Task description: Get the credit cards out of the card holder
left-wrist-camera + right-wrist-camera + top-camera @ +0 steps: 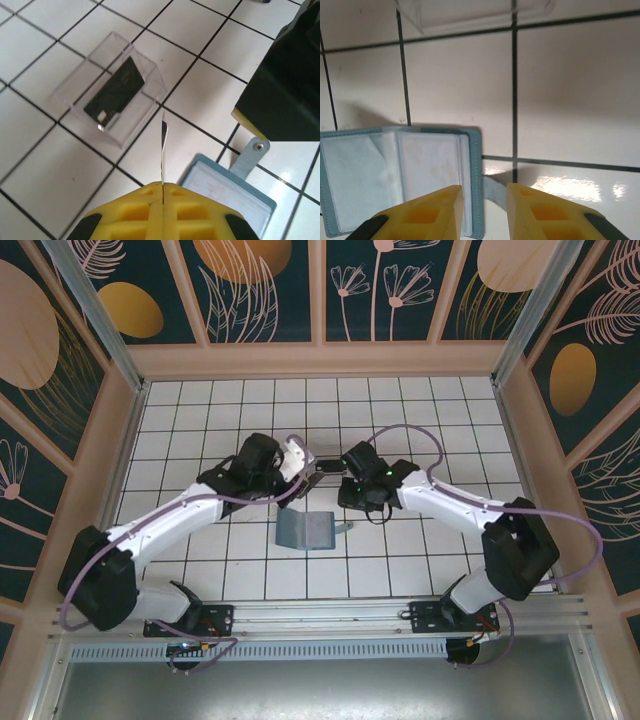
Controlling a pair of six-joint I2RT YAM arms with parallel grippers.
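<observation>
My left claw point(163, 186) is pinching one credit card point(163, 142) by its end, jaws fully closed on it. The card holder point(395, 175) is lying open near the middle of the table point(180, 570), close to a clear box point(110, 90). My right claw point(484, 192) is hovering over it, partly open and holding nothing. I judge the thin card could be slipping or twisting loose. Glossy white tiles point(200, 410) are covering the table and teal floral panels point(250, 290) are walling it in.

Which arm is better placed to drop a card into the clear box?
Probably left: the left gripper holds a card near the clear box; the right gripper hangs open at the card holder.
</observation>
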